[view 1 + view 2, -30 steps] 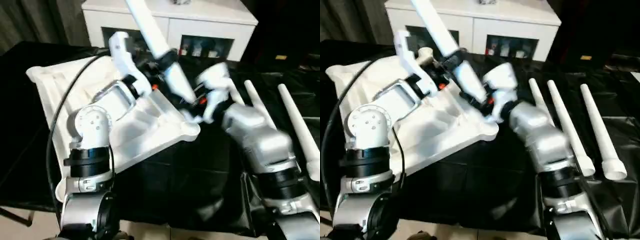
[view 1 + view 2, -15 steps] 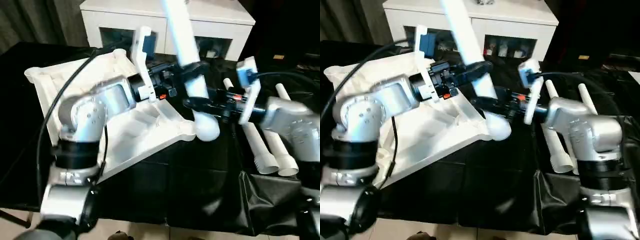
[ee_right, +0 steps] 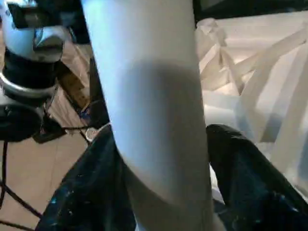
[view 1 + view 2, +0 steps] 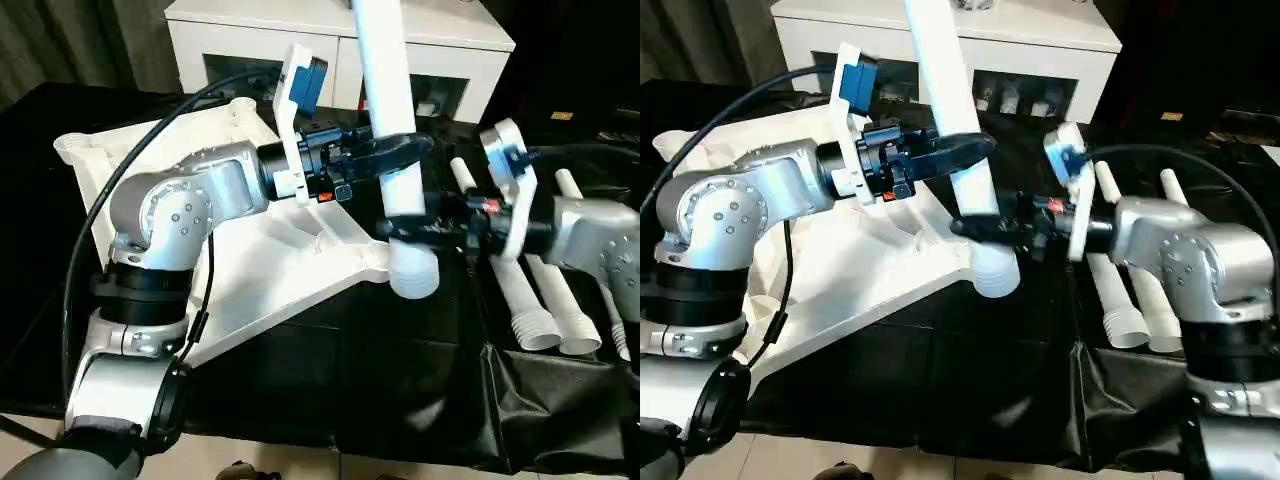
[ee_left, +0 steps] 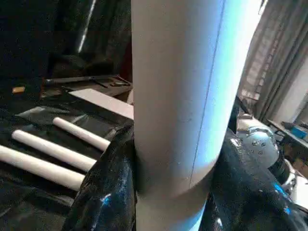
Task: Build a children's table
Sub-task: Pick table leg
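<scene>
The white tabletop (image 4: 250, 270) lies upside down on the black cloth, ribbed underside up. One white table leg (image 4: 385, 70) stands nearly upright, its wide end (image 4: 412, 275) just off the tabletop's near right corner socket (image 4: 372, 262). My left gripper (image 4: 388, 150) is shut on the leg partway up, and its black fingers (image 5: 103, 192) hug both sides of the leg (image 5: 178, 96). Lower down, my right gripper (image 4: 412, 228) reaches in from the right and is shut on the same leg (image 3: 154, 96).
Three more white legs (image 4: 535, 300) lie side by side on the black cloth (image 4: 400, 380) at the right, under my right forearm. A white cabinet (image 4: 250, 30) with glass-fronted compartments stands behind the tabletop.
The leg has swung from leaning left to nearly upright, and its wide end has dropped beside the tabletop's corner. My right gripper has moved around to hold it from the right.
</scene>
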Robot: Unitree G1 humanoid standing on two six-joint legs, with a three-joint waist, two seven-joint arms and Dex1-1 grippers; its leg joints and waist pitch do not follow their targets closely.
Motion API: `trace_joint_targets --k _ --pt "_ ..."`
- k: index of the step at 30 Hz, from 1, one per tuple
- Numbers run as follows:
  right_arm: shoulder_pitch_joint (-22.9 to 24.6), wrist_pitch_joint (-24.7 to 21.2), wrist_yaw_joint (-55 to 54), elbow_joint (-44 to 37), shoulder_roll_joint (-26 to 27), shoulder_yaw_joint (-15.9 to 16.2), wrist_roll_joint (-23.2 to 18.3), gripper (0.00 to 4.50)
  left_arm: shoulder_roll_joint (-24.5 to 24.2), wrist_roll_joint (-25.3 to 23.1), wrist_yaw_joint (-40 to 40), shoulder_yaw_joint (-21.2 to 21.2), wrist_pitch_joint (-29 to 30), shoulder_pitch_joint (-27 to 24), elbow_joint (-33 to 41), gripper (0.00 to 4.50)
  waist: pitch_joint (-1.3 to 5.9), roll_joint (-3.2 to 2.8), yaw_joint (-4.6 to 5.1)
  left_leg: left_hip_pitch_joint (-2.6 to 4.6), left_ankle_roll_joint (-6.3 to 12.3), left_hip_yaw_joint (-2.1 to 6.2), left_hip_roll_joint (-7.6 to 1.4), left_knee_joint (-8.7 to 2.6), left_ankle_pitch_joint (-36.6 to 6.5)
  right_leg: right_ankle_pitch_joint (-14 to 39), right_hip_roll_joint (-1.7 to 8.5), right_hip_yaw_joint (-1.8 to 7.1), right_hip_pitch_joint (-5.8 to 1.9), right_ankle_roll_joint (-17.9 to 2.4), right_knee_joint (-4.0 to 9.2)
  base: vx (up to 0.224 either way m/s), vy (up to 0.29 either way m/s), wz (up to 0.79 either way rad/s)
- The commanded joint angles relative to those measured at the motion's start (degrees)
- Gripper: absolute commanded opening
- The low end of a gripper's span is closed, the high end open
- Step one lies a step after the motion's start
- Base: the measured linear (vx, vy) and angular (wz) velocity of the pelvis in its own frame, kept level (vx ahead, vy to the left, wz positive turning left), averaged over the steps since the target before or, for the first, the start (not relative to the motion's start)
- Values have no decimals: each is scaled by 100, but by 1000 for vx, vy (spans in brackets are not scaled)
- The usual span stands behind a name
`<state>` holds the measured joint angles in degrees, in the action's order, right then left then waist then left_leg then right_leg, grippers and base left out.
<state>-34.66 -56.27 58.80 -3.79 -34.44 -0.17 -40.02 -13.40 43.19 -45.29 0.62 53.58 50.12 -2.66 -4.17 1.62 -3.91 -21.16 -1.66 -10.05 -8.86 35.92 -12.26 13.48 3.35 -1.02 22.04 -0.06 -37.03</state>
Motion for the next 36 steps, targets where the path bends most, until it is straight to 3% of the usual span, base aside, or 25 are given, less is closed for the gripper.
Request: trace_joint_targets --k 1,5,10,12,13,14,20,22,23,26,27,28,32,33,36 --pt "73 -31 41 -94 -81 93 44 248 -75 91 -224 -143 2 167 38 184 458 81 -35 60 413 102 -372 -351 315 -675 468 235 -340 -1840 327 0 0 0" --pt "88 10 117 -134 -91 144 34 215 -110 77 -354 -195 31 171 77 184 459 81 -39 61 404 102 -372 -350 300 -631 467 232 -334 -1836 324 0 0 0" --pt "88 58 94 -147 -17 125 -10 204 -132 57 -397 -254 49 127 154 184 467 87 -73 70 427 98 -376 -344 374 -755 467 233 -325 -1853 308 0 0 0" --pt "79 305 -114 -113 121 66 114 200 -75 -85 -150 -200 -77 91 162 183 465 69 -90 71 398 97 -382 -345 347 -718 468 233 -313 -1854 310 0 0 0" --pt "79 310 -118 -113 124 65 117 199 -74 -88 -145 -199 -80 91 161 239 465 74 -93 74 384 97 -385 -347 331 -711 469 231 -313 -1851 312 0 0 0" --pt "60 536 -439 -82 314 -12 264 198 122 -155 336 -9 -113 128 -24 253 465 85 -99 74 372 94 -377 -347 322 -706 469 233 -322 -1845 313 0 0 0" --pt "55 827 -882 -118 569 63 567 189 395 -253 741 15 -243 -93 143 297 476 68 -115 74 302 101 -376 -351 364 -830 455 232 -326 -1793 309 0 0 0" --pt "55 894 -1001 -89 626 94 655 188 484 -494 990 -79 -426 -190 193 298 477 71 -113 60 317 104 -374 -348 373 -886 462 235 -338 -1783 306 0 0 0" --pt "68 973 -1079 -70 663 142 747 188 584 -684 1223 -149 -584 -304 250 320 477 68 -113 57 323 109 -382 -350 371 -887 466 234 -340 -1777 309 0 0 0" --pt "83 1052 -1158 -49 704 180 833 188 679 -805 1402 -217 -679 -446 318 332 469 83 -105 53 305 107 -387 -354 312 -792 471 241 -348 -1724 324 0 0 0" --pt "91 1113 -1236 -16 752 187 893 187 690 -953 1512 -322 -755 -541 359 332 475 74 -108 61 312 110 -386 -354 318 -779 463 239 -340 -1703 323 0 0 0" --pt "92 1126 -1252 -8 763 187 906 187 689 -992 1539 -345 -774 -558 365 292 473 71 -101 65 309 109 -385 -356 297 -734 458 236 -331 -1677 325 0 0 0" --pt "117 1159 -1284 -38 831 239 936 187 745 -1161 1739 -327 -902 -627 308 290 467 71 -99 68 283 113 -383 -361 260 -696 456 237 -329 -1667 331 0 0 0" --pt "121 1164 -1283 -45 839 249 940 187 740 -1196 1756 -321 -927 -627 299 251 468 63 -100 65 291 111 -377 -358 269 -727 456 238 -330 -1670 329 0 0 0" --pt "124 1191 -1292 -39 847 256 957 187 758 -1171 1805 -215 -954 -595 263 250 469 52 -105 67 296 112 -375 -357 298 -792 456 238 -327 -1694 321 0 0 0"
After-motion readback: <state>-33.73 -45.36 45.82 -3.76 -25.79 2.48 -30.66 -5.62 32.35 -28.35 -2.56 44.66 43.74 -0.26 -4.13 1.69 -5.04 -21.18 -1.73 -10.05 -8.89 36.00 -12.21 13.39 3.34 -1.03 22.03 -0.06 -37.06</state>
